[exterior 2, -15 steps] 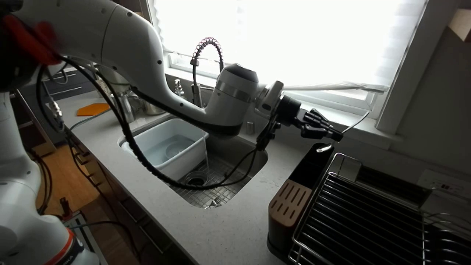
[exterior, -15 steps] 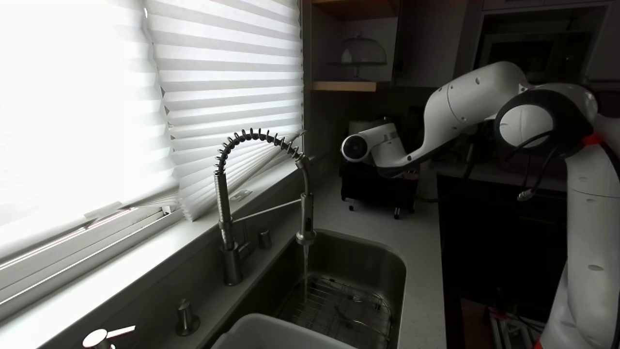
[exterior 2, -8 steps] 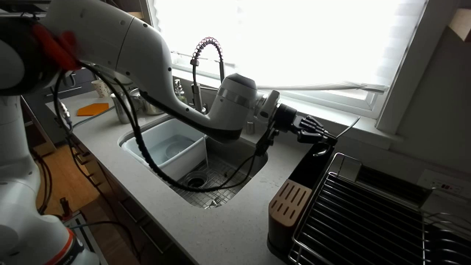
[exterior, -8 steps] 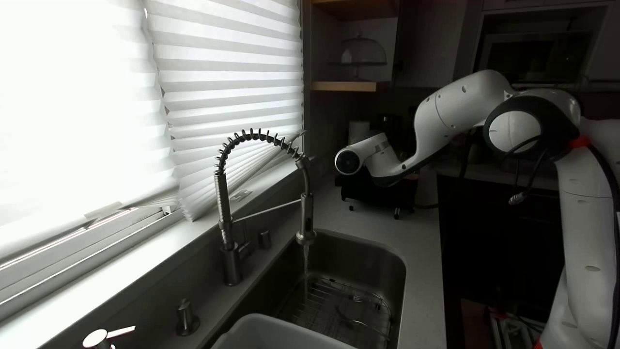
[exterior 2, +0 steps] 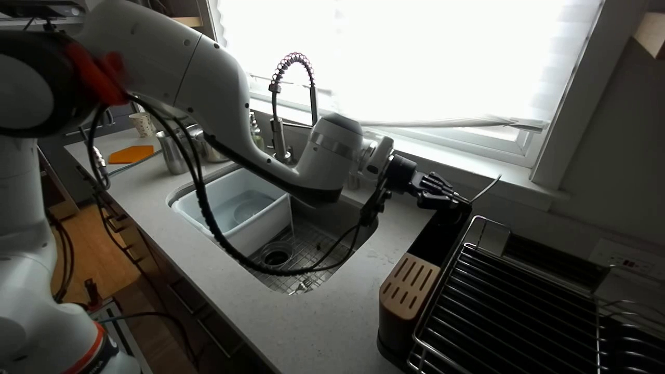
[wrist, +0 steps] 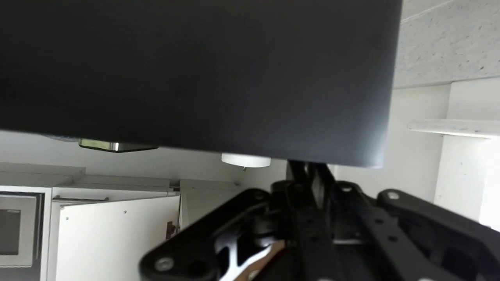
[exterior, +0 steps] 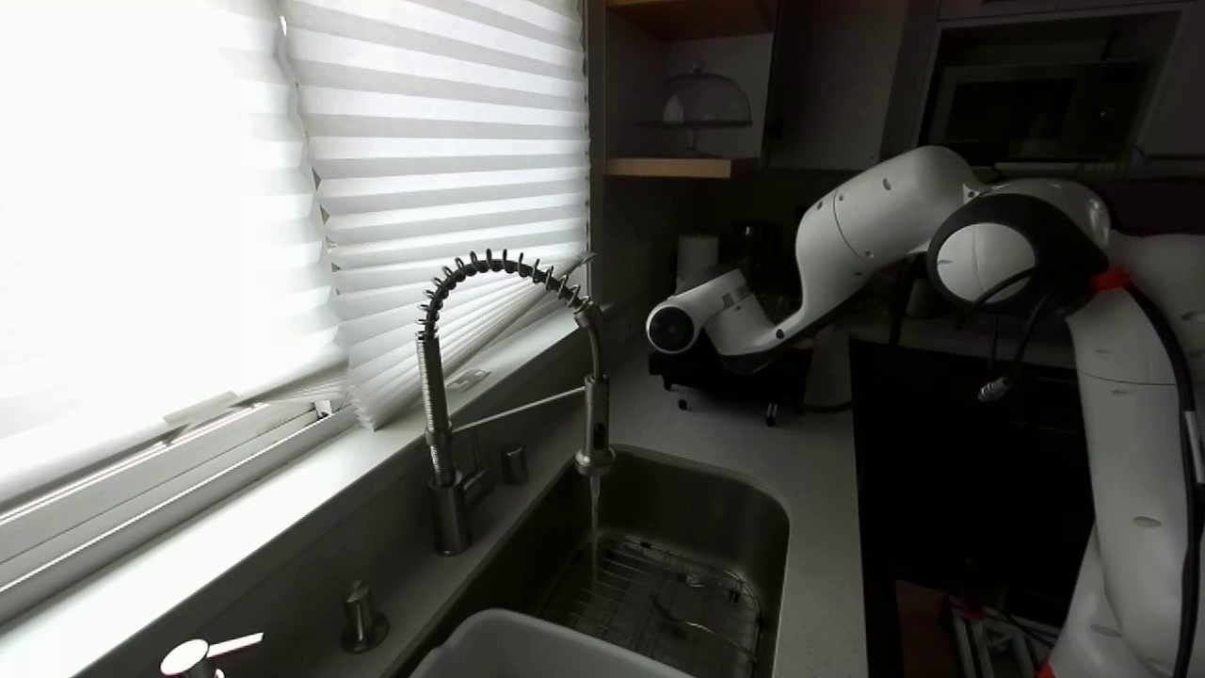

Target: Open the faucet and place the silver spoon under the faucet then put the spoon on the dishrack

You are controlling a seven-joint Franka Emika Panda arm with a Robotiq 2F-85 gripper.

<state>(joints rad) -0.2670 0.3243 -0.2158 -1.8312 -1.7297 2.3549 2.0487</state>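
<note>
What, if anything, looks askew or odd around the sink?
A pleated blind hangs askew, its lower pleats fanned at a slant above the windowsill. Water runs from the gooseneck faucet though the spoon isn't under it.

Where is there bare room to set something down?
The counter between the sink and the wood-topped black holder looks bare. It's crowded at the holder's window end, where the claw holds the spoon near the dish rack.

A flat orange thing (exterior 2: 131, 155) near a cup (exterior 2: 142, 125), a domed stand (exterior: 701, 121) (probably glass) on a shelf (exterior: 670, 168)
</note>
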